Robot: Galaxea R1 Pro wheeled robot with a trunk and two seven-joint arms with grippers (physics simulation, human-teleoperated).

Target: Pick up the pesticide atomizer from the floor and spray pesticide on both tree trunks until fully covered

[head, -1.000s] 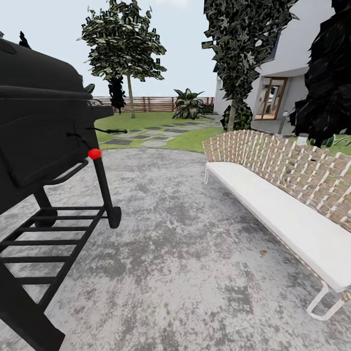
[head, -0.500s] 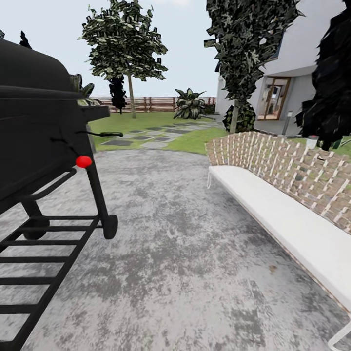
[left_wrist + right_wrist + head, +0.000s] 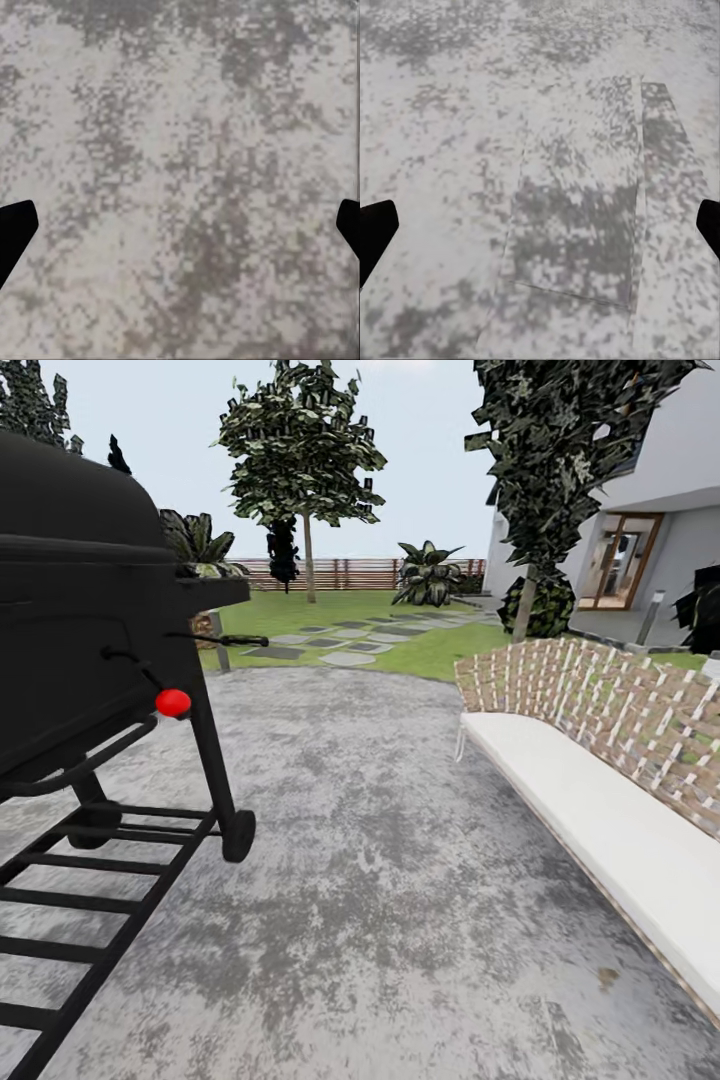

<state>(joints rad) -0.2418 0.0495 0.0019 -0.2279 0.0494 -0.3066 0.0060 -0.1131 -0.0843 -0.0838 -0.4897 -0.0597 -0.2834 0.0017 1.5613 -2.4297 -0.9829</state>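
1. Left gripper (image 3: 180,225): in the left wrist view, two dark fingertips (image 3: 15,232) show at the frame's opposite side edges, so the jaws stand wide apart. Nothing lies between them and they touch nothing; mottled grey paving (image 3: 180,150) lies beyond.
2. Right gripper (image 3: 540,229): in the right wrist view, the dark fingertips (image 3: 375,229) again sit at the two side edges, jaws spread wide and empty. Beyond them the same grey paving carries a darker rectangular patch (image 3: 585,225).
3. No brand, label or legible writing can be made out in any view.
4. Head view, left of frame: a black barbecue grill (image 3: 80,610) with a red knob (image 3: 173,703), a slatted lower rack (image 3: 90,880) and a small wheel (image 3: 238,835), standing on the grey paving.
5. Head view, right of frame: a woven-backed bench (image 3: 600,710) with a white seat cushion (image 3: 600,830).
6. Head view, upper centre: the garden lawn (image 3: 340,605) with grey stepping stones (image 3: 345,658), closed at the back by a brown slat fence (image 3: 350,572).
7. The trees: one slim-trunked tree (image 3: 308,565) stands on the far lawn at upper centre; a second tree (image 3: 525,605) rises at upper right, near the white house (image 3: 640,550).
8. A short leafy plant (image 3: 428,575) sits between the two trees, near the fence.
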